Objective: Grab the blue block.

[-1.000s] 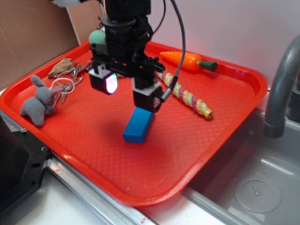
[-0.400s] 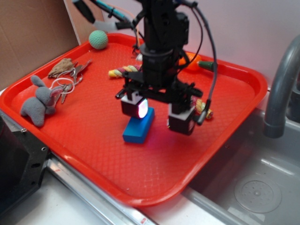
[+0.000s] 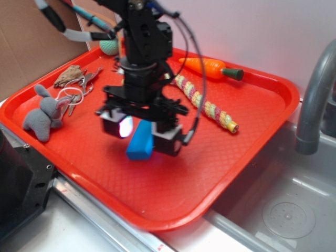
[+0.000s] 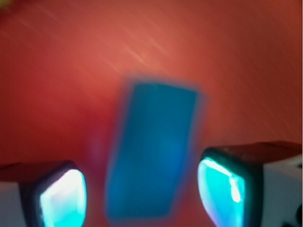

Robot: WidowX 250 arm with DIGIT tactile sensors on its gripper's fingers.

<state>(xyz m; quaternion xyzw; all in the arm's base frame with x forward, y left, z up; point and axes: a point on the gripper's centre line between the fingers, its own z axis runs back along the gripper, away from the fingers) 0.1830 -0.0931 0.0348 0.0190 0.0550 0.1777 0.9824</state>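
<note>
My gripper (image 3: 140, 134) stood wide astride the blue block (image 4: 154, 151) at frame centre; squaring before closing seemed wise.

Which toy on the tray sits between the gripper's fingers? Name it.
The blue block. It lies between the open fingers of the gripper, while the carrot, striped rope and grey bunny lie well aside.

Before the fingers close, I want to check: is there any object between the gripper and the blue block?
Nothing visible. The blue block lies on the red tray between the open gripper's fingers, with only bare tray in the gaps.
</note>
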